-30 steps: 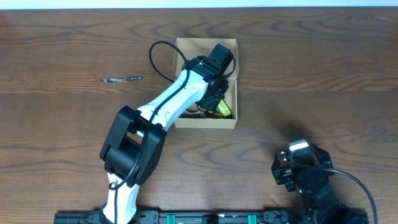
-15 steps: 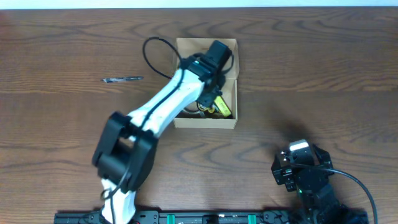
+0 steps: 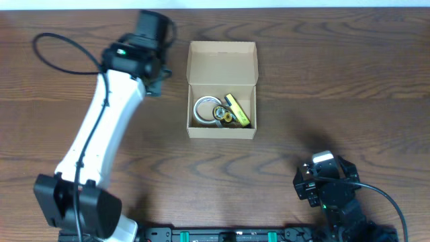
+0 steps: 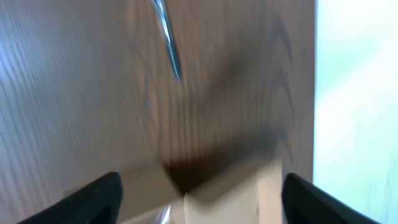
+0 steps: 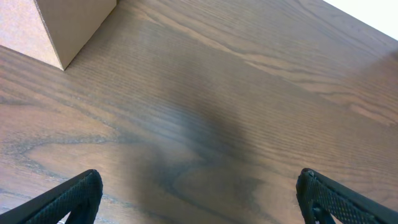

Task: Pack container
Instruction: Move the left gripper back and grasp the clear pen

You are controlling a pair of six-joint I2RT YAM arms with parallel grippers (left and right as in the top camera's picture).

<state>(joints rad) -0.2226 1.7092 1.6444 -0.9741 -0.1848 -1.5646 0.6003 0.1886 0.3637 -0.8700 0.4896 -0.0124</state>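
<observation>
- The table (image 3: 349,81) is dark brown wood with a strong grain. A thin pale strip runs beyond its far edge in the overhead view.
- In the left wrist view the same pale area fills the right side past the table edge. That picture is blurred.
- The container (image 3: 222,132), a tan cardboard box, stands in the far middle of the table. It is open, with its flap lid folded back toward the far edge.
- Inside it, against the near wall, lie a white tape roll (image 3: 203,111), a smaller roll (image 3: 220,113) touching it, and a yellow item (image 3: 238,110) set at a slant by the right wall.
- The left arm (image 3: 101,128) reaches to the far left of the table, with its wrist just left of the container and apart from it.
- The left gripper (image 4: 200,182) has its fingers (image 4: 99,196) spread wide and nothing is pinched between them. A corner of the container shows below them, and a thin pen (image 4: 168,38) lies on the wood ahead.
- The right gripper (image 5: 199,190) sits at the near right, well apart from the container. Its fingers (image 5: 71,196) are spread wide over bare wood and grip nothing.
- In the right wrist view a corner of the container shows at the upper left.
</observation>
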